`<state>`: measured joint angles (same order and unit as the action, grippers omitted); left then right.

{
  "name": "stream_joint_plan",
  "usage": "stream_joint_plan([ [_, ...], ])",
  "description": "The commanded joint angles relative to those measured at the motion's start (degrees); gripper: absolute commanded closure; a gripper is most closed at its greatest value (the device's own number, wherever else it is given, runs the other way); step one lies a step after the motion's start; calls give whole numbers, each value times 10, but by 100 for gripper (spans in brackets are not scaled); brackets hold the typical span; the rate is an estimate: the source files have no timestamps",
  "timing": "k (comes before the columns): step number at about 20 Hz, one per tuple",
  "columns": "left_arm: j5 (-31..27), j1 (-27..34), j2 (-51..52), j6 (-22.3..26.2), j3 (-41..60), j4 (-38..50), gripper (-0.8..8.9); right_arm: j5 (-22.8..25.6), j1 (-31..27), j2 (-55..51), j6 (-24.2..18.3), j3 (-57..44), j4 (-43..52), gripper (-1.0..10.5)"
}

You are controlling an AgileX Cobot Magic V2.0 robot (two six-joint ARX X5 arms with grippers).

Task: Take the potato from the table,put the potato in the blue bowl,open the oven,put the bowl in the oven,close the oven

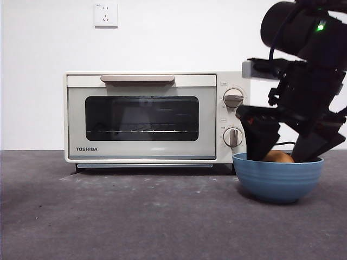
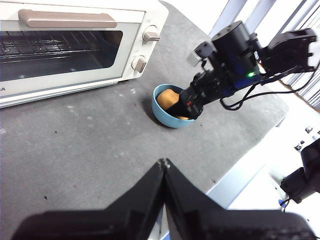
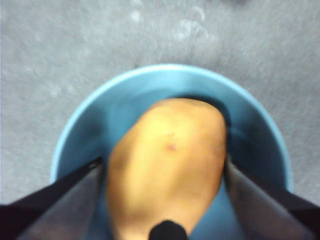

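Observation:
The tan potato (image 1: 279,157) (image 3: 170,150) sits low inside the blue bowl (image 1: 276,181) (image 3: 150,85), which stands on the table (image 1: 135,216) just right of the oven (image 1: 141,119). My right gripper (image 1: 283,156) (image 3: 165,170) reaches down into the bowl, its jaws opening on both sides of the potato. From the left wrist view the bowl (image 2: 162,112), potato (image 2: 171,97) and right gripper (image 2: 187,105) appear together near the oven (image 2: 70,45), whose door is closed. My left gripper (image 2: 164,165) hangs shut and empty high over the table's near edge, far from the bowl.
The oven's knobs (image 1: 233,98) are close to the left of the right arm. A black cord (image 1: 284,143) runs behind the bowl. A wall socket (image 1: 105,14) is above the oven. The table's edge (image 2: 235,175) drops off beside the left gripper.

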<state>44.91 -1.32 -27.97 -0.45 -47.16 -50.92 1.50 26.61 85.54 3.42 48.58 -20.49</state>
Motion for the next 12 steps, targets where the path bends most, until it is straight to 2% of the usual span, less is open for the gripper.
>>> stream_joint_plan([
  [1, 0, -2, 2, 7, 0, 3, 821, 0, 1, -21, 2, -4, 3, 499],
  [6, -14, -2, -12, 4, 0, 37, 821, 0, 1, -112, 2, -4, -25, 500],
  [12, -17, -28, -123, -44, 0, 215, 821, -1, 1, -269, 9, -4, -122, 501],
])
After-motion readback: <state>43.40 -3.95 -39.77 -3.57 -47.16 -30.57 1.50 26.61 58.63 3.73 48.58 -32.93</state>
